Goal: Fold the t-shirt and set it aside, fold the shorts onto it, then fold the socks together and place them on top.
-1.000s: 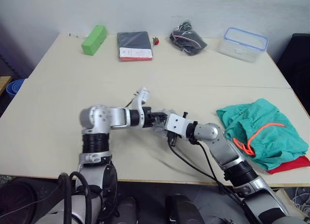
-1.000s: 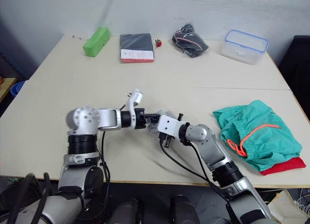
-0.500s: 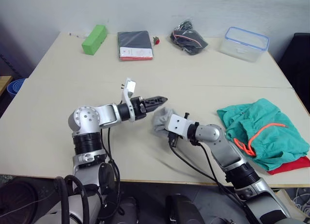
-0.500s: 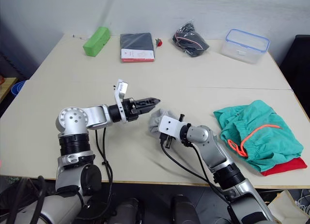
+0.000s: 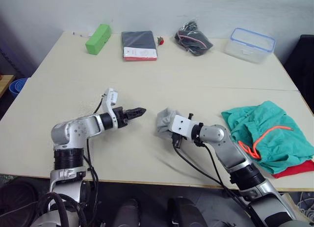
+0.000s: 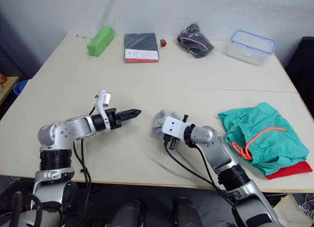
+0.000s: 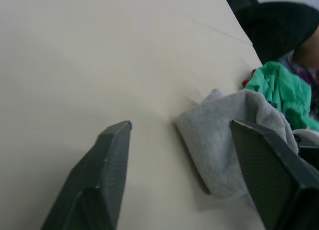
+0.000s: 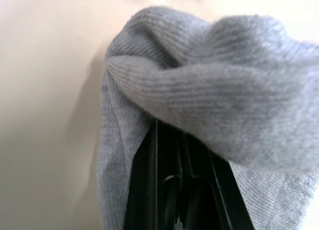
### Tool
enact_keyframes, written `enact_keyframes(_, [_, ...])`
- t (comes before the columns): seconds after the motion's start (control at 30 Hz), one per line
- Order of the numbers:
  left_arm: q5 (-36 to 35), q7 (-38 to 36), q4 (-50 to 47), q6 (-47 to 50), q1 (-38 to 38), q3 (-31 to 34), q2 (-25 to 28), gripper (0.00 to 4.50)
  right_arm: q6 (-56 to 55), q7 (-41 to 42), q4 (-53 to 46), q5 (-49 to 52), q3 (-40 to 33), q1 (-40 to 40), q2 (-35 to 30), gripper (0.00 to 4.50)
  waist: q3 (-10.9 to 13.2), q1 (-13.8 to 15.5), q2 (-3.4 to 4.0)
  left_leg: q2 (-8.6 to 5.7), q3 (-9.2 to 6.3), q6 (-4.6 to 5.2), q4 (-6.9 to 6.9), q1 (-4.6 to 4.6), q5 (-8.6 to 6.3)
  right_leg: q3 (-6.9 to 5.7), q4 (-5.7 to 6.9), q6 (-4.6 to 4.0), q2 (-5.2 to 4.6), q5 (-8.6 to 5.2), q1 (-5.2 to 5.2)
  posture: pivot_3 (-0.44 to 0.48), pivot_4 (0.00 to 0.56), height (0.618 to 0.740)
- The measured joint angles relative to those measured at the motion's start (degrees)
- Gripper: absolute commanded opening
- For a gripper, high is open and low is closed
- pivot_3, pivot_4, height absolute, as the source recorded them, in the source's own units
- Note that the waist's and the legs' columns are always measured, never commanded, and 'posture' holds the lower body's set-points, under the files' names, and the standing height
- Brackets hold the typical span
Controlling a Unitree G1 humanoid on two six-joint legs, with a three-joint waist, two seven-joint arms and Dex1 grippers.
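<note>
Socks (image 8: pixel 209 105) pinched by right fingers | left fingers (image 7: pixel 99 180) spread, wrist view

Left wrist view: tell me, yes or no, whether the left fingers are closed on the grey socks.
No. The left gripper's fingers stand apart with bare table between them, and the socks lie ahead, untouched by them.

Open tabletop (image 5: pixel 59 97) around both arms

Blocked rightward by shorts (image 5: pixel 267 133); far edge lined with green block (image 5: pixel 97 39), dark book (image 5: pixel 139 45), black bundle (image 5: pixel 193 37), seemingly empty container (image 5: pixel 249 44).
</note>
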Motion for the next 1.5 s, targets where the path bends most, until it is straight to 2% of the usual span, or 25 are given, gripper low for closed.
enact_keyframes(0.23, [4.9, -7.7, -2.6, -8.9, 0.0, -11.3, 1.8, 0.03, 0.1, 0.0, -0.4, 0.0, 0.2, 0.0, 0.0, 0.00, 0.0, 0.0, 0.02, 0.02, 0.00, 0.29, -0.14, 0.00, 0.15, 0.00, -0.09, -0.06, 0.01, -0.03, -0.03, 0.000, 0.150, 0.740])
enact_keyframes(0.53, [11.5, -11.2, 1.4, -13.8, -3.0, -19.9, 0.5, 0.03, 0.7, -0.1, -0.7, 0.0, 0.1, 0.2, 0.0, 0.00, 0.0, 0.0, 0.02, 0.02, -0.02, 0.64, -0.14, -0.02, 0.01, 0.00, -0.15, -0.06, -0.02, -0.04, -0.01, 0.000, 0.150, 0.740])
enact_keyframes(0.9, [19.1, -12.9, 10.4, -20.8, -7.2, -24.1, -2.5, 0.03, 1.9, -0.2, -3.2, 0.0, -0.2, 1.6, -1.0, 0.00, 0.0, 0.1, 0.05, 0.02, -0.02, 0.77, -0.14, -0.08, -0.07, -0.02, -0.20, -0.06, -0.02, -0.04, -0.03, 0.000, 0.150, 0.740])
enact_keyframes(1.03, [20.4, -13.9, 11.9, -23.0, -7.2, -24.2, -2.7, 0.03, 4.0, 0.6, -7.1, 0.4, -0.8, 3.2, -3.4, 0.00, 0.0, 0.2, 0.06, 0.01, -0.03, 0.84, -0.13, -0.12, -0.13, -0.04, -0.27, -0.06, -0.05, -0.03, -0.03, 0.000, 0.150, 0.740])
enact_keyframes(1.23, [21.6, -14.8, 11.9, -24.2, -7.0, -24.3, -3.3, 0.03, 11.3, 3.5, -14.6, 3.1, -6.4, 5.8, -10.3, 0.00, 0.1, 0.5, 0.18, -0.02, -0.03, 0.93, -0.10, -0.21, -0.20, -0.07, -0.37, -0.05, -0.11, -0.03, -0.04, 0.000, 0.150, 0.740])
enact_keyframes(1.37, [22.6, -14.9, 11.9, -24.8, -7.0, -24.3, -4.0, 0.03, 15.6, 3.4, -16.7, 4.9, -8.1, 2.0, -9.7, 0.00, 0.2, 0.0, 0.31, 0.00, -0.03, 0.90, -0.11, -0.20, -0.18, -0.09, -0.34, -0.05, -0.09, -0.03, -0.07, 0.000, 0.150, 0.740])
enact_keyframes(1.5, [23.2, -14.9, 11.8, -25.1, -6.9, -24.5, -4.7, 0.03, 18.1, 2.2, -17.8, 6.1, -7.6, -2.9, -5.8, 0.00, 0.2, 0.1, 0.33, 0.01, -0.06, 0.88, -0.11, -0.20, -0.15, -0.13, -0.28, -0.05, -0.07, -0.03, -0.09, 0.000, 0.150, 0.740])
